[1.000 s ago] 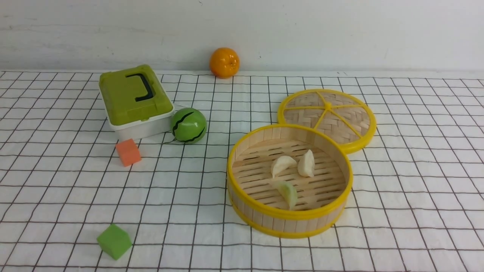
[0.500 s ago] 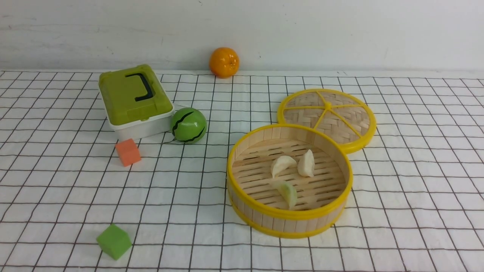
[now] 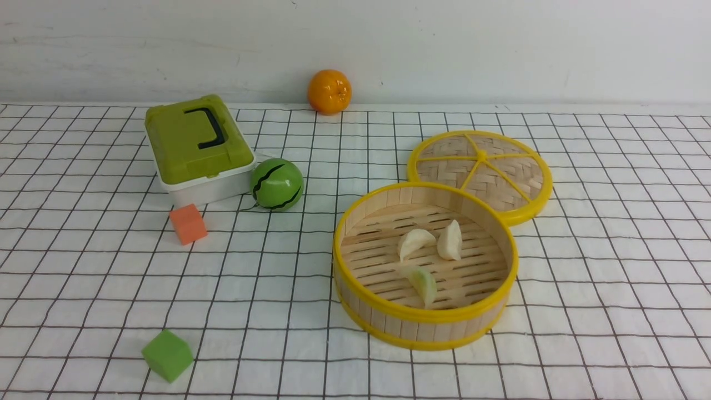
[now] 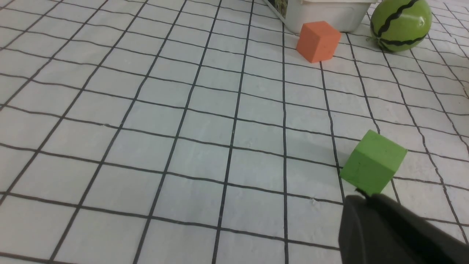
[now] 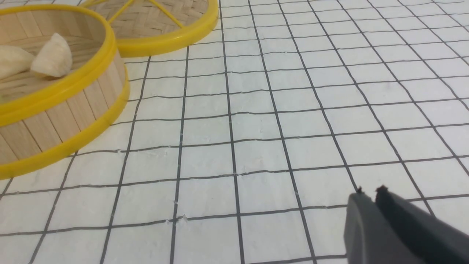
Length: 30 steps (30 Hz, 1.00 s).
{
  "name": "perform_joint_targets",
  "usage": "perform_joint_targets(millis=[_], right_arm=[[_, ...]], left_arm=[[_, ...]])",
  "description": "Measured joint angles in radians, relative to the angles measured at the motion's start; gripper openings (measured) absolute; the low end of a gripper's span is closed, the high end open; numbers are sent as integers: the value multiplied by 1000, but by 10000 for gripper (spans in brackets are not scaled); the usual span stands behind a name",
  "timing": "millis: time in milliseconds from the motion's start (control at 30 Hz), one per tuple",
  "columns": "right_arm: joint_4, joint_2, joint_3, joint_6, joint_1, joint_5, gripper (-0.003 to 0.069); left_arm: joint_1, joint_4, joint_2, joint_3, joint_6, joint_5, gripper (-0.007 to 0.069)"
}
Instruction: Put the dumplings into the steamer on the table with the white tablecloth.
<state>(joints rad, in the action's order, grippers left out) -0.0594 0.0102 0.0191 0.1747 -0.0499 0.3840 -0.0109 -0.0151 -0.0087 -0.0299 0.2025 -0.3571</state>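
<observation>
dumplings: all three in steamer | my left gripper: clenched, empty | my right gripper: nearly closed, empty, beside steamer

The table wears a white tablecloth. On it sits the steamer; its woven lid touches behind, a watermelon ball, lidded box, orange cube and green cube lie leftward, an orange far behind.
</observation>
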Motion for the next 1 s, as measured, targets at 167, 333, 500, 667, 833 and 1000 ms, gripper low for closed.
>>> perform_joint_targets(millis=[167,333,500,667,833,1000], right_arm=[[0,0,0,0,0,0,55],[0,0,0,0,0,0,62],[0,0,0,0,0,0,71],[0,0,0,0,0,0,77],[0,0,0,0,0,0,84],[0,0,0,0,0,0,90]], left_arm=[[0,0,0,0,0,0,-12],[0,0,0,0,0,0,-12],[0,0,0,0,0,0,-11],[0,0,0,0,0,0,-9],[0,0,0,0,0,0,-5],[0,0,0,0,0,0,0]])
